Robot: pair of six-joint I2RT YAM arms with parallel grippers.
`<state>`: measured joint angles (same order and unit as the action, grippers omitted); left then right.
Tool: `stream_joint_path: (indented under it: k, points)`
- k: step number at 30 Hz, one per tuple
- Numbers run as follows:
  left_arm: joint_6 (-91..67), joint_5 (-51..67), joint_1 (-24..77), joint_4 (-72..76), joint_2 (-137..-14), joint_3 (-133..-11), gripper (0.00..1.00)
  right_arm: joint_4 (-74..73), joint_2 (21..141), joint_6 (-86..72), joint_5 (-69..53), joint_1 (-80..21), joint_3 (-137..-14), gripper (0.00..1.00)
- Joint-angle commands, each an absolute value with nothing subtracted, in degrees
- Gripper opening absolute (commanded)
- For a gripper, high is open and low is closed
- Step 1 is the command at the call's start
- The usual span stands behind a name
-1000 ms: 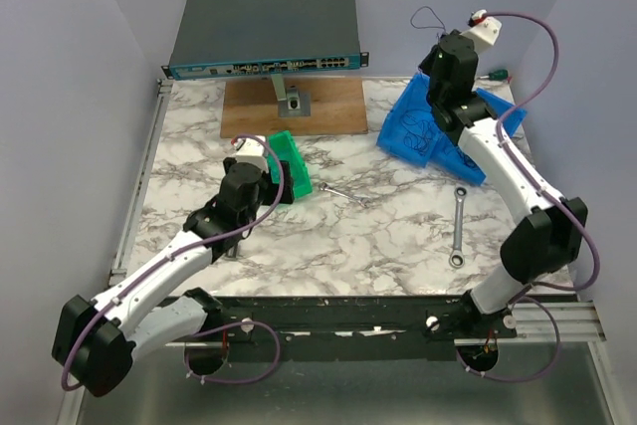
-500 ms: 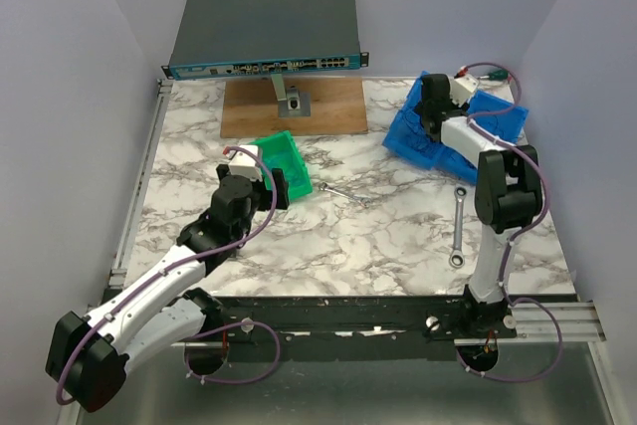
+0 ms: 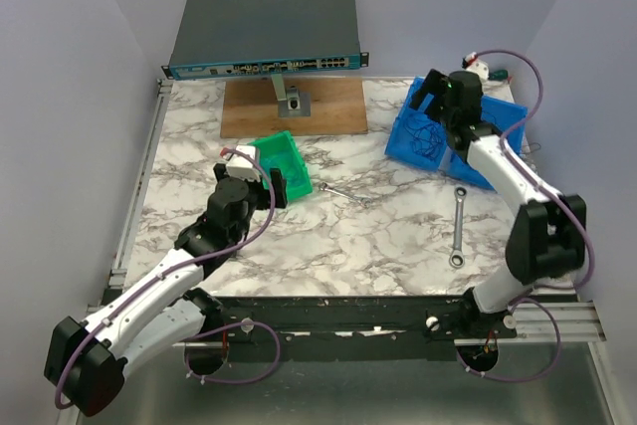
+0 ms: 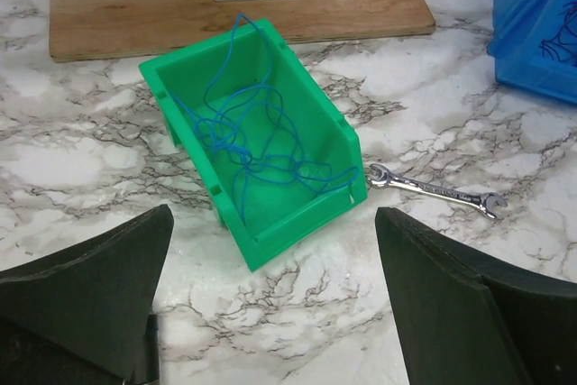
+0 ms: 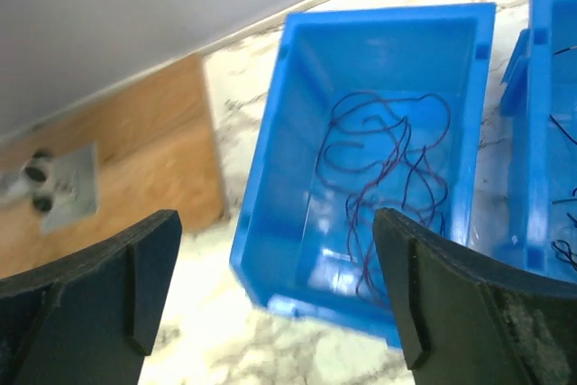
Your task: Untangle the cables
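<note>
Thin blue cables (image 4: 248, 146) lie curled in a green bin (image 4: 311, 105), also seen in the top view as the green bin (image 3: 291, 161). Dark reddish cables (image 5: 388, 164) lie looped in a blue bin (image 5: 279, 223) at the back right, the blue bin (image 3: 403, 141). A few dark strands (image 5: 563, 250) show in a second blue bin (image 5: 541, 132) beside it. My left gripper (image 4: 272, 223) (image 3: 274, 186) stands open just short of the green bin's near end, holding nothing. My right gripper (image 5: 275, 223) (image 3: 438, 97) hangs open above the blue bin, empty.
A small silver wrench (image 4: 433, 191) lies right of the green bin, and a larger wrench (image 3: 459, 226) lies near the right arm. A wooden board (image 3: 294, 106) with a metal bracket and a network switch (image 3: 264, 32) sit at the back. Walls close in on both sides.
My right gripper went from shut to open and came down from high at the back to just over the blue bin. The left arm stayed almost still at the green bin.
</note>
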<state>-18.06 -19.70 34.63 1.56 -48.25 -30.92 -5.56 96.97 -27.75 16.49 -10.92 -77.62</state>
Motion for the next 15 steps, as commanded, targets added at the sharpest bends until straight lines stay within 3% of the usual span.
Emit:
stream_joint_path:
  k: [1,6,12,15]
  points:
    - [-15.70,-23.97,34.58,6.14,-46.25,-28.40,0.99,10.59,83.07,-17.83,0.51,-10.87,-59.35,1.00]
    - [-6.90,-23.41,34.62,20.08,-41.41,-20.45,0.99,17.22,69.77,-9.37,-9.79,-10.98,-42.21,1.00]
    - [-1.37,-25.10,34.55,30.34,-36.91,-12.12,0.99,31.84,55.48,-12.09,-2.60,-10.99,-22.45,0.94]
    - [-1.14,-29.45,32.58,31.26,-40.49,-12.45,0.99,36.99,55.85,-9.84,-0.20,-10.99,-17.69,0.96]
